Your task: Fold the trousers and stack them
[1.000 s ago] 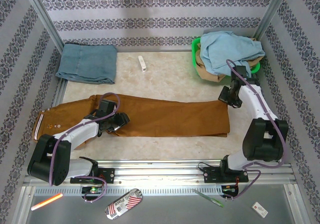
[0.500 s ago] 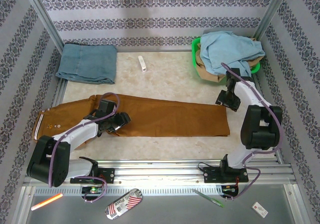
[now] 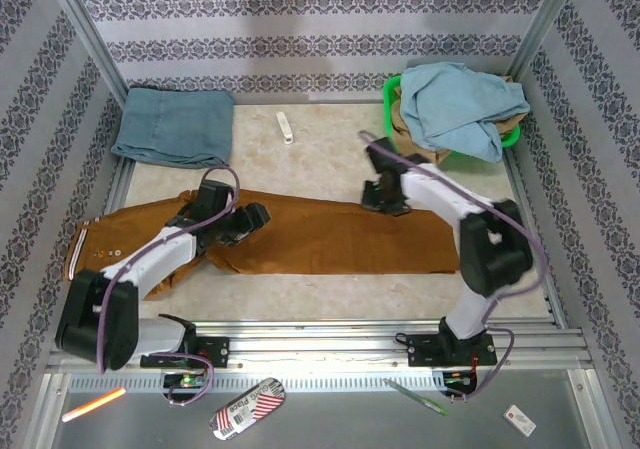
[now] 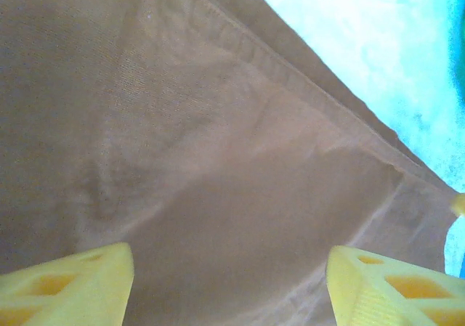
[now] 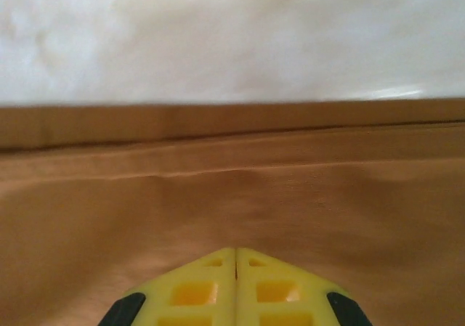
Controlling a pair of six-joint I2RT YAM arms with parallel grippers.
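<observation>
Wrist views reveal the left claw (image 4: 229, 286) spread wide above the trousers (image 4: 218, 123), the right claw (image 5: 235, 264) closed.

Rust-brown trousers (image 3: 330, 234) lie flat and full-length along the near half of the surface (image 3: 330, 159). Waistband with white-red striped lining at the left edge, legs together, hems toward the right edge.

Yellow fingers (image 4: 69, 276) of the left end effector (image 4: 229, 286) stand wide apart over the trousers (image 4: 211, 144); stitched seam (image 4: 290, 79) runs diagonally; pale counter (image 4: 378, 43) upper right.
</observation>
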